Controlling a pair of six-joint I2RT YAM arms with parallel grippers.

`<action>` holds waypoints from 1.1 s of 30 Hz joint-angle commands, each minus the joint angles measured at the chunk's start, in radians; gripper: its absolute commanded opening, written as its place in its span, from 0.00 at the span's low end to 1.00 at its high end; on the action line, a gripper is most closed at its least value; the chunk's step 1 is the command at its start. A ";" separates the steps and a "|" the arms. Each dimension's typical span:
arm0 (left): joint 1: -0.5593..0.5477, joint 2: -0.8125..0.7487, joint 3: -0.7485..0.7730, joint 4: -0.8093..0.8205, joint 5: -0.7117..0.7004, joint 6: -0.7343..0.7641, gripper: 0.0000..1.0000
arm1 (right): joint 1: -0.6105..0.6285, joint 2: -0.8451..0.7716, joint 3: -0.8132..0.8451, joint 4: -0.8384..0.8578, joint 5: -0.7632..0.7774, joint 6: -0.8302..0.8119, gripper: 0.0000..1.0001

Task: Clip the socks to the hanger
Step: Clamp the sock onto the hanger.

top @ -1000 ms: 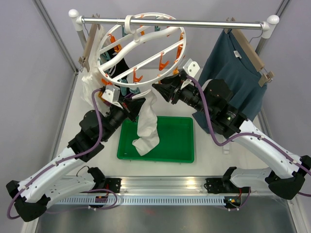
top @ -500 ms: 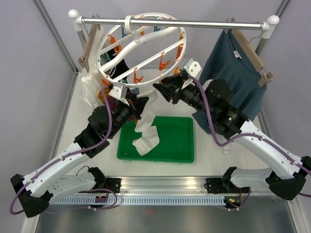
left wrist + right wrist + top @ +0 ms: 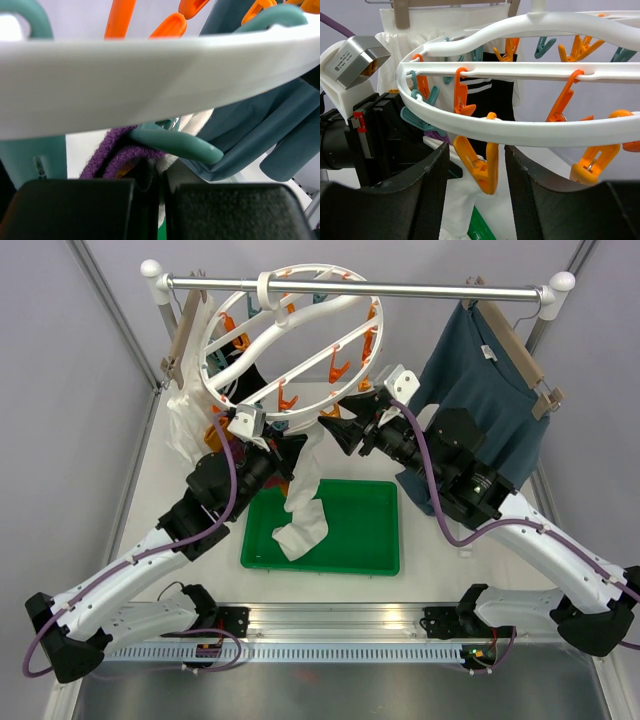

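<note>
While the left pincer (image 3: 160,196) clenches the white sock (image 3: 303,495) beneath the hanger (image 3: 530,133), the right pincer (image 3: 477,156) gapes.

Both arms are the same build: the left arm (image 3: 130,575) and right arm (image 3: 545,545) have long white shells, chunky black joints and black caps at the elbows. A purple cable (image 3: 233,490) runs loose along the outside of each one. The bases (image 3: 205,605) are black blocks on a silver rail (image 3: 330,620). Each wrist has a little white-and-silver camera box (image 3: 352,57) with a printed label on its face. There's a small red tab (image 3: 357,122) on the black left wrist body. The right fingers (image 3: 427,195) are smooth, curved and matte black. The left pads (image 3: 75,207) are black with a grainy texture.
</note>
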 commanded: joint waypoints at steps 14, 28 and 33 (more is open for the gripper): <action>0.000 0.003 0.047 0.047 0.009 0.024 0.02 | 0.020 -0.058 -0.058 0.022 0.077 -0.095 0.66; 0.000 0.004 0.048 0.047 0.020 0.023 0.02 | 0.117 0.003 -0.025 0.060 0.262 -0.165 0.70; 0.000 0.003 0.047 0.046 0.023 0.023 0.02 | 0.134 0.031 -0.016 0.088 0.318 -0.181 0.71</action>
